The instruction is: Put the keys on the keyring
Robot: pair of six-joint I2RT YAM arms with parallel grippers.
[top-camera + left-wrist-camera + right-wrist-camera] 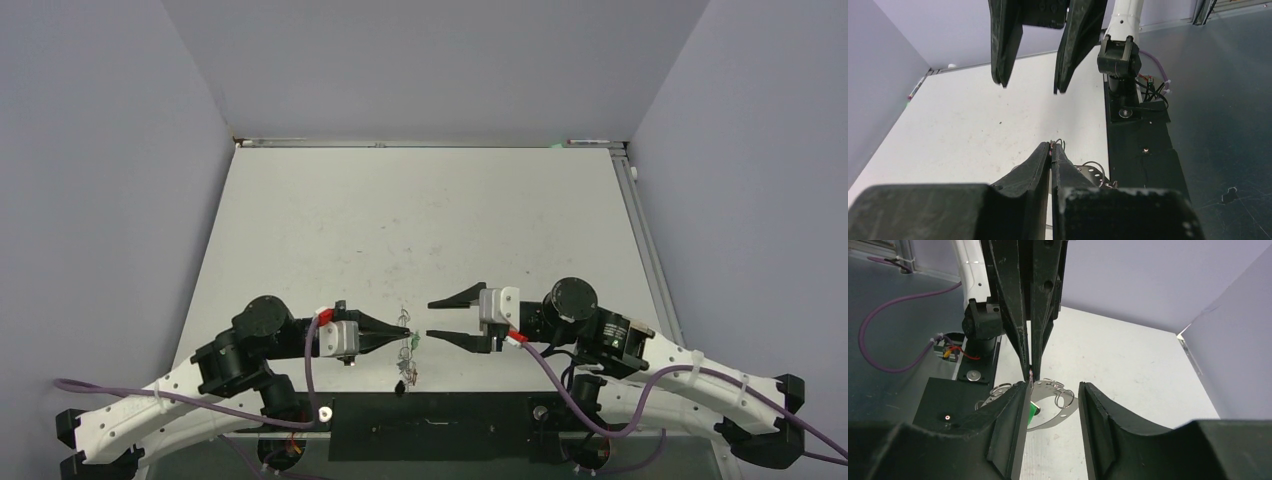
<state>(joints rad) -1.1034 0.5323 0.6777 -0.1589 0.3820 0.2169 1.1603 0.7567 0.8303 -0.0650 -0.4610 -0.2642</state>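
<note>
The keyring (1063, 415), a thin silver band with small holes and split rings (1063, 399), hangs from the tips of my left gripper (407, 330). In the top view the keyring (409, 358) dangles just above the table's near edge. A key with a green tag (1033, 409) hangs on it, also seen as the green tag (414, 343). My left gripper (1051, 145) is shut on the keyring's rim, with a sliver of red showing between the tips. My right gripper (429, 318) faces it, open, its fingertips level with the ring; nothing lies between the right gripper's (1053, 386) fingers.
A black base plate (480, 425) runs along the table's near edge between the two arm bases. Purple cables (560, 385) trail from both wrists. Grey walls close the white table (420, 220) at the left, back and right.
</note>
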